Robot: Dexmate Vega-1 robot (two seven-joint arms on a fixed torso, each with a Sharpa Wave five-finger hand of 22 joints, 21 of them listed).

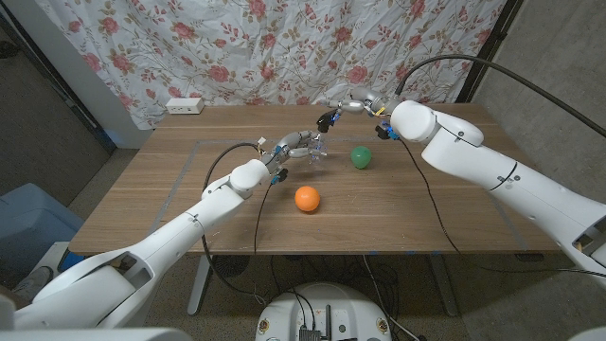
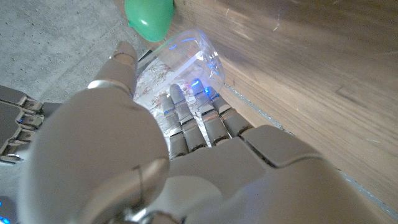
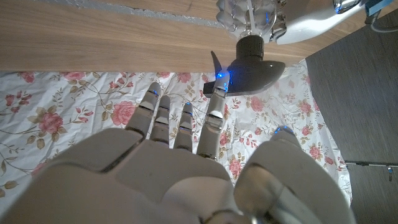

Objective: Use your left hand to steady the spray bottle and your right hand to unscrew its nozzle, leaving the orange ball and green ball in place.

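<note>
Left robot hand [image 2: 180, 162] hides much of the spray bottle [image 2: 186, 68].

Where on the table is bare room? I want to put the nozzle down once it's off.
Bare wood lies left of the left robot hand and along the near edge below the orange ball. It is crowded around the spray bottle, green ball and right robot hand.

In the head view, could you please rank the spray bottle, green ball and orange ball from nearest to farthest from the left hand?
1. Spray bottle: gripped by the left hand, mid-table.
2. Green ball: just right of the bottle.
3. Orange ball: nearer the table's front edge. The two balls are nearly too close to call.
</note>
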